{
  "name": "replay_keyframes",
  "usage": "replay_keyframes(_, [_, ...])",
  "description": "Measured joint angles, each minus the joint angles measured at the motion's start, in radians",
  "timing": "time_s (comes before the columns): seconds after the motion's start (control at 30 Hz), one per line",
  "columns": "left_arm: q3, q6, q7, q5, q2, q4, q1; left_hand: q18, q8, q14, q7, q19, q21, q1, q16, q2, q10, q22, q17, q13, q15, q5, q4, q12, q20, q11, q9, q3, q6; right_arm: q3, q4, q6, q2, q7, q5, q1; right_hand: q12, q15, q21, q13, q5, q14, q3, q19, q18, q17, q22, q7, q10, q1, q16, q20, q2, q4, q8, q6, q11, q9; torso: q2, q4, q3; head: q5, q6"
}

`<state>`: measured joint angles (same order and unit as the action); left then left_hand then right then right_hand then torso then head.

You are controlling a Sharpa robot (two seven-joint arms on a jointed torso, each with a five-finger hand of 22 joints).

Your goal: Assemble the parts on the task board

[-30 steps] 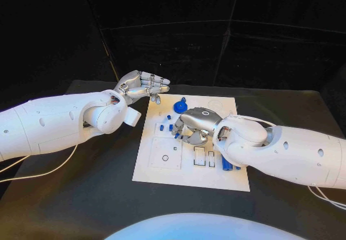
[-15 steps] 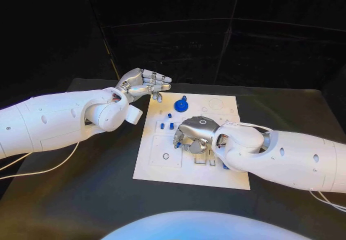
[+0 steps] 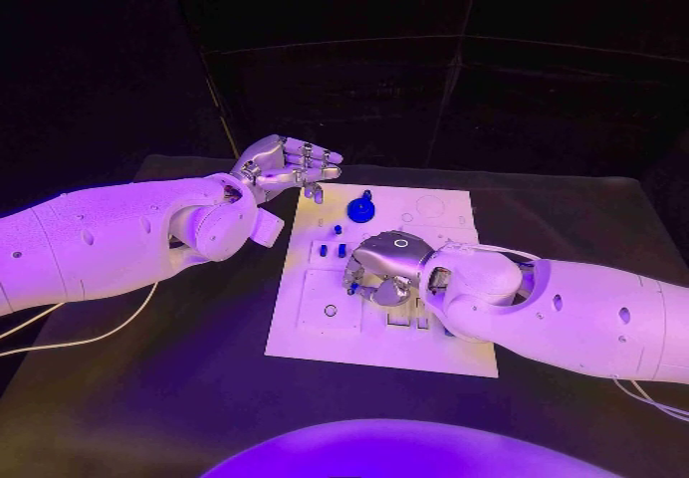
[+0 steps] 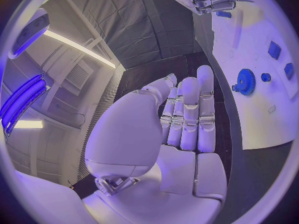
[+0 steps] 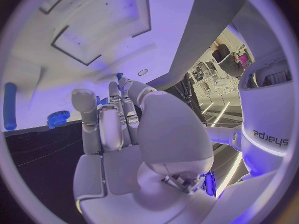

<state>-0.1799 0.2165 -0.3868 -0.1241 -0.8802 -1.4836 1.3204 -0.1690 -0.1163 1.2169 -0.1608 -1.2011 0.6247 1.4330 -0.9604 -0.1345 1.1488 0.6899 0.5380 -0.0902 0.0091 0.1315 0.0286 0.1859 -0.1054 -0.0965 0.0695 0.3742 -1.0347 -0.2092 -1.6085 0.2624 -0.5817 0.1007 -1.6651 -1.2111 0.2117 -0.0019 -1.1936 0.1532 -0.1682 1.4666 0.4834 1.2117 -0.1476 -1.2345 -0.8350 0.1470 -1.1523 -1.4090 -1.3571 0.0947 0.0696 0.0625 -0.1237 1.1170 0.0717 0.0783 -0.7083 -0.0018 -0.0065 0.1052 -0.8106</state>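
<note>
While the right robot hand (image 3: pixel 385 267) works low over the middle of the task board (image 3: pixel 324 334), we keep the left robot hand (image 3: pixel 285 167) parked off the board's far left corner, above the table (image 3: pixel 158 398). This placement leaves the board unobstructed for the working arm. In the left wrist view the left robot hand (image 4: pixel 187 114) shows its fingers straight and side by side with nothing between them, so we read it as empty and idle.

The right robot hand hangs with its fingers curled downward toward the board. In the right wrist view its fingers (image 5: pixel 106 127) point at the white surface, and a small blue piece (image 5: pixel 119 76) shows at a fingertip. We cannot tell whether that piece is pinched or merely touched, but the fingers are mostly closed.

The parts are spread over the board. A blue gear (image 3: pixel 360 210) stands near the far edge, to the far side of the right hand. Two small blue blocks (image 3: pixel 332 252) sit just left of that hand. A blue peg (image 3: pixel 448 332) lies at the right side of the board, close under the right forearm.

We judge that the current step is seating a small piece near the rectangular recesses (image 3: pixel 405 321) at the board's centre.
</note>
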Motion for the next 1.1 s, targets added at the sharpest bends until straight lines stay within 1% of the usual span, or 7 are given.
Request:
replay_keyframes(0.2, [0.0, 0.0, 0.0, 0.0, 0.0, 0.0, 0.0, 0.0, 0.0, 0.0, 0.0, 0.0, 0.0, 0.0, 0.0, 0.0, 0.0, 0.0, 0.0, 0.0, 0.0, 0.0, 0.0, 0.0, 0.0, 0.0, 0.0, 0.0, 0.0, -0.001, 0.0, 0.008, 0.001, 0.0, -0.003, 0.002, 0.0, 0.0, 0.0, 0.0, 0.0, 0.0, 0.0, 0.0, 0.0, -0.001, -0.002, 0.0, 0.0, 0.0, 0.0, 0.0, 0.0, 0.0, -0.004, 0.0, 0.0, 0.0, 0.0, 0.0001, 0.0, 0.0, -0.001])
replay_keyframes(1.0, [0.0, -0.005, 0.001, 0.0, 0.0, 0.0, 0.0, 0.0, 0.0, 0.0, 0.0, 0.0, 0.0, 0.0, 0.0, 0.0, 0.0, 0.0, -0.001, 0.0, 0.0, 0.0, 0.0, 0.0, 0.0, 0.0, 0.0, 0.0, 0.0, -0.002, 0.004, 0.019, 0.007, 0.0, -0.009, 0.004, 0.0, 0.0, 0.0, -0.001, 0.0, 0.0, 0.0, 0.0, 0.0, -0.005, -0.003, -0.001, 0.0, 0.0, -0.004, 0.0, 0.0, 0.0, -0.003, -0.001, 0.0, 0.0, 0.0, 0.0005, -0.0001, 0.001, -0.005])
replay_keyframes(1.1, [0.0, -0.006, 0.001, 0.0, 0.0, 0.0, 0.0, 0.0, 0.0, 0.0, 0.0, 0.0, 0.0, 0.0, 0.0, 0.0, 0.0, 0.0, -0.001, 0.0, 0.0, 0.0, 0.0, 0.0, 0.0, 0.0, 0.0, 0.0, 0.0, -0.004, 0.005, 0.02, 0.009, 0.0, -0.01, 0.006, 0.0, 0.0, 0.0, -0.002, 0.0, 0.0, 0.0, 0.0, 0.0, -0.005, -0.003, -0.001, 0.0, 0.0, -0.004, 0.0, 0.0, 0.0, -0.003, -0.002, 0.0, 0.0, 0.0, 0.0006, -0.0001, 0.001, -0.006])
